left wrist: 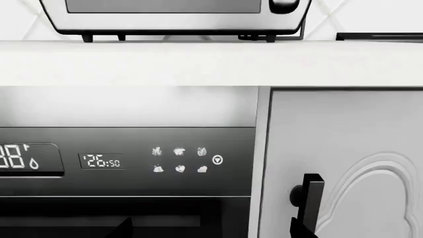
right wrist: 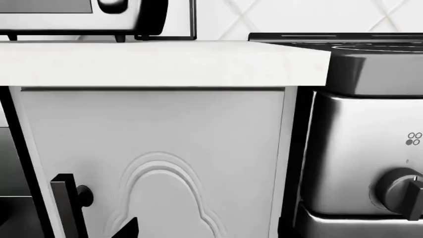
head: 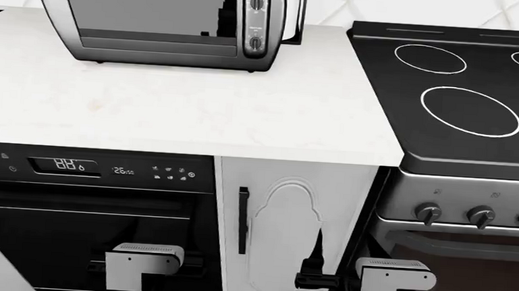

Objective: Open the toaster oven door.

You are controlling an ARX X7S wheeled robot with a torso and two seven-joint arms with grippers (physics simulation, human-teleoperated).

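- Plainly, I have not begun the approach: the toaster oven (head: pixel 163 21) sits at the back of the white counter (head: pixel 180 113), toward its left end, and its door (head: pixel 146 13) looks shut, dark glass facing me.
- Both arms hang low, below the counter edge. The left claw (head: pixel 146 274) is in front of the black built-in oven (head: pixel 87 230); the right claw (head: pixel 323 282) is by the white cabinet door (head: pixel 281 228).
- I cannot tell whether either claw is apart or together; neither wrist view shows the fingers clearly.
- The head view crops the door's top, so I cannot see its handle.
- Next, I judge, I raise the left arm over the counter edge and reach for the door's upper rim.
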